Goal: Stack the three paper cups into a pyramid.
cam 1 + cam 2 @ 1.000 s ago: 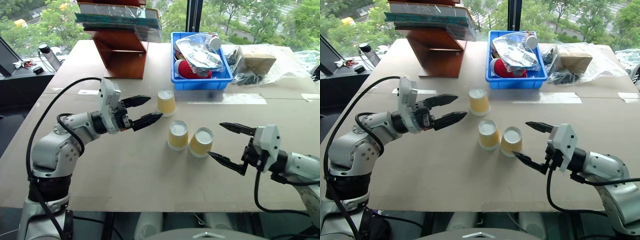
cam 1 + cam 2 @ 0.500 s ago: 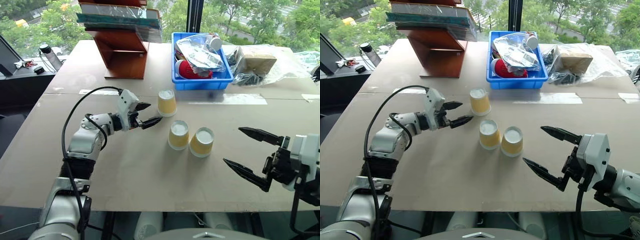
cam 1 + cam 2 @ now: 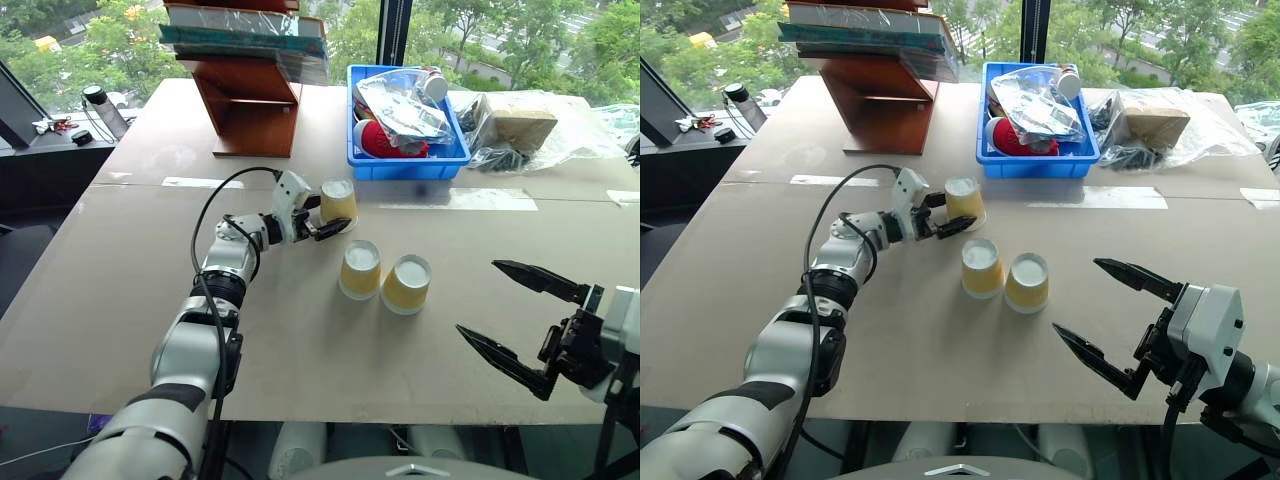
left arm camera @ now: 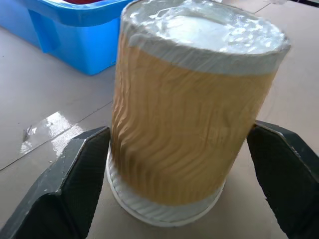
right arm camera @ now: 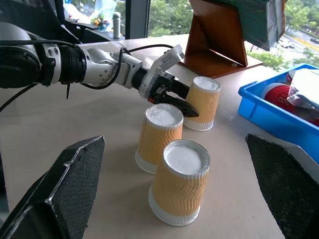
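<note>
Three paper cups stand upside down on the brown table. Two of them touch side by side in the middle. The third cup stands apart, farther back and to the left. My left gripper reaches it level from the left, one black finger on each side. In the left wrist view both fingers press against that cup, which rests on the table. My right gripper hangs open at the near right, well clear of the pair.
A blue bin with bagged items stands just behind the far cup. A wooden stand holding flat folders is at the back left. A plastic-wrapped box lies at the back right. A dark bottle stands off the table's left side.
My left gripper has reached forward and right to the far cup, and its fingers have narrowed onto its sides. My right gripper has drawn back toward the near right edge, still open.
</note>
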Available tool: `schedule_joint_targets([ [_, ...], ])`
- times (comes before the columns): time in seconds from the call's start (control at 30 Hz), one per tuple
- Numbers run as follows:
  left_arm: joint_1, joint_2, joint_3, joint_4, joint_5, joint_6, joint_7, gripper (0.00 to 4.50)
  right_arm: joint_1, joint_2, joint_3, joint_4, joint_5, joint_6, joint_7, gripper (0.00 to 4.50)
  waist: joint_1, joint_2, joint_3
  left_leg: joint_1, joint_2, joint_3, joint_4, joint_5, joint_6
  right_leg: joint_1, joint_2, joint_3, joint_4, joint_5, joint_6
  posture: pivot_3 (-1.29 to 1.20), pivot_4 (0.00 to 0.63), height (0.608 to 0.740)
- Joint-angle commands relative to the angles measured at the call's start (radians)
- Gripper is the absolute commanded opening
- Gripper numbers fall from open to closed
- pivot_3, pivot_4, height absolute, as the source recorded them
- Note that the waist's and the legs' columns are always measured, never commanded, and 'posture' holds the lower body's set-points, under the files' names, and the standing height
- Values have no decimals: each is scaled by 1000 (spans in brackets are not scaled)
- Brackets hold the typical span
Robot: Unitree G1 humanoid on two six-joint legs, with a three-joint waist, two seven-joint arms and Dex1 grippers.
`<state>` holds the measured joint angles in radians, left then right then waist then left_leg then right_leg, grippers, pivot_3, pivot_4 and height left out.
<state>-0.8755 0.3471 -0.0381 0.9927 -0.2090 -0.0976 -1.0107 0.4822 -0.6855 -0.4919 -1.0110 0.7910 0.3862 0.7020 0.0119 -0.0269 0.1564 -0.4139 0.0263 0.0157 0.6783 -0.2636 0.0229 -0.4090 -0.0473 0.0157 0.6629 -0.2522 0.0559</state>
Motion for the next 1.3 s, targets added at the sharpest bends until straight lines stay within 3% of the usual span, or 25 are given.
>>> schedule_joint_targets([
  [0.03, -38, -14, 23, 50, 14, -51, -14, 3044, 9, -7, -35, -36, 10, -21, -17, 4500, 0, 0, 0, 0, 0, 0, 0, 0, 0, 0, 0, 0, 0, 0, 0, 0, 150, 740],
  [0.13, -48, -12, 43, 65, 9, -66, -24, 2070, 13, -15, -38, -36, 13, -20, -26, 4500, 0, 0, 0, 0, 0, 0, 0, 0, 0, 0, 0, 0, 1, 0, 0, 0, 150, 740],
  [0.17, -49, -8, 50, 64, 7, -68, -28, 1947, 14, -18, -38, -36, 13, -20, -29, 4500, -1, 0, 0, 0, 0, 0, 0, 0, 0, 0, 0, 0, 1, 0, 0, 0, 150, 740],
  [0.33, -49, 32, 101, -24, -52, -5, -132, 1947, 8, -29, -29, -36, 16, -15, -44, 4500, -2, 0, 0, 0, 0, -1, 0, 0, 0, 0, 0, 0, 1, 0, 0, 0, 150, 740],
  [0.47, -18, 127, 103, -364, -208, 333, -340, 1947, -15, -36, -4, -20, 8, -7, -50, 4500, -2, 0, 0, -1, 0, -1, 1, 0, 0, 0, 0, -1, 1, 0, 0, 0, 150, 740],
  [0.63, 49, 202, 61, -701, -343, 660, -396, 1947, -46, -40, 28, 4, 1, -5, -48, 4500, -1, 2, -1, 0, 1, -3, 1, 0, 0, 1, 0, 0, 1, 0, 0, 0, 150, 740],
  [0.73, 89, 198, 31, -853, -379, 740, -373, 1947, -47, -38, 40, 7, -6, -7, -45, 4500, 2, 2, -1, 0, 1, -6, 3, 0, 0, 2, 0, -1, 1, 0, 0, 0, 150, 740],
  [0.93, 146, 140, -56, -940, -324, 675, -343, 1947, 13, -25, 15, -19, -4, -12, -43, 4500, 2, 2, -1, 1, 1, -8, 6, 0, 0, 4, 0, -1, 2, 0, 0, 0, 150, 740],
  [1.3, 118, 97, -162, -868, -222, 548, -351, 1947, 149, 22, -13, -36, -45, -72, -32, 4500, 1, 2, -1, 1, 0, -9, 6, 0, 0, 4, 0, -2, 1, 0, 0, 0, 150, 740],
])
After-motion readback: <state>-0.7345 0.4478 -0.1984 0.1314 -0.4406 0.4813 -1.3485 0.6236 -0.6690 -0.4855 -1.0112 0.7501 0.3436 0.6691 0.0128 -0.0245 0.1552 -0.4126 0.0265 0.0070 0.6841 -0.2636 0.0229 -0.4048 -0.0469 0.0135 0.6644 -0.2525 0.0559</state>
